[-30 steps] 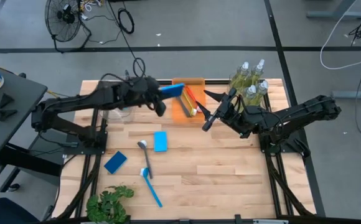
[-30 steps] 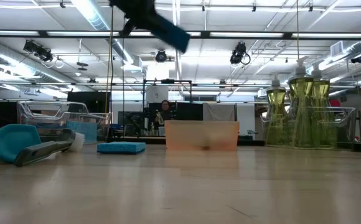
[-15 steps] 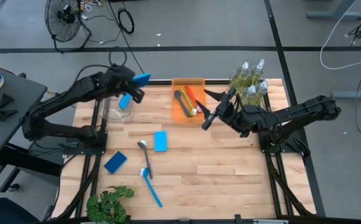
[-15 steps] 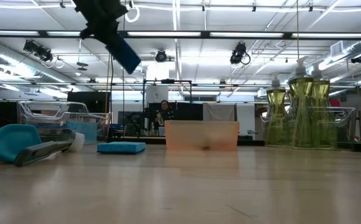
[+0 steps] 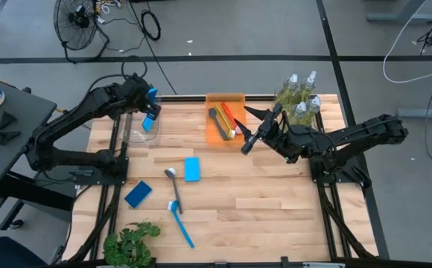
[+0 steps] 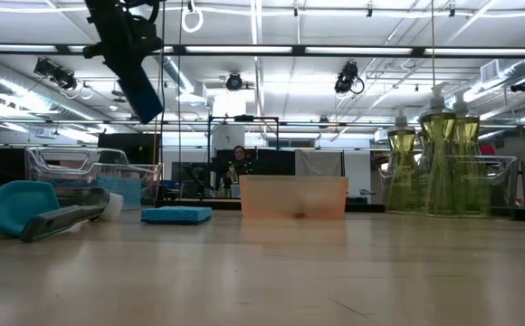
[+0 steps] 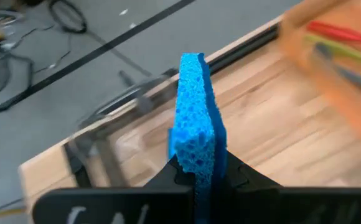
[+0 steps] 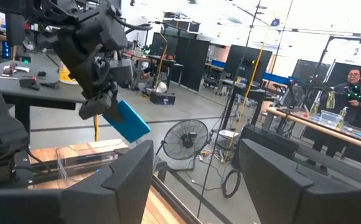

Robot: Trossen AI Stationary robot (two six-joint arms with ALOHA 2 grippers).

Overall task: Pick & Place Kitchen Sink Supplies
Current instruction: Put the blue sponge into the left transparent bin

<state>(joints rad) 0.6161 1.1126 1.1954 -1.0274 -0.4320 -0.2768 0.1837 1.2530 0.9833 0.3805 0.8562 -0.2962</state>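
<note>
My left gripper (image 5: 148,104) is shut on a blue sponge (image 7: 196,124) and hangs high over the clear bin (image 5: 140,132) at the table's far left. A light-blue sponge (image 5: 148,121) stands in that bin. My right gripper (image 5: 249,141) is open and waits beside the orange tray (image 5: 226,97), touching nothing. Red, black and yellow-green brushes (image 5: 225,119) lie in the tray. A light-blue sponge (image 5: 192,168), a dark-blue sponge (image 5: 138,194) and two brushes (image 5: 176,201) lie flat on the table. Pump bottles (image 5: 298,97) stand at the far right. My left gripper pinches the blue sponge between its two fingers (image 7: 174,177), which press on its two broad faces at one end (image 7: 196,163). The fingers come from above. The sponge is lifted clear and hangs slanting below them (image 6: 141,91), edge-on in the left wrist view.
A green leafy plant (image 5: 130,244) sits at the near left edge. The bottles stand in a clear bin (image 6: 443,186). Bare wood lies across the table's middle and near right. A person (image 8: 355,84) stands in the room beyond.
My left gripper has carried the sponge from beside the orange tray toward the table's left, and now hangs over the clear bin. The sponge has turned from lying nearly level in the hold to hanging steeply. The right arm has kept still.
</note>
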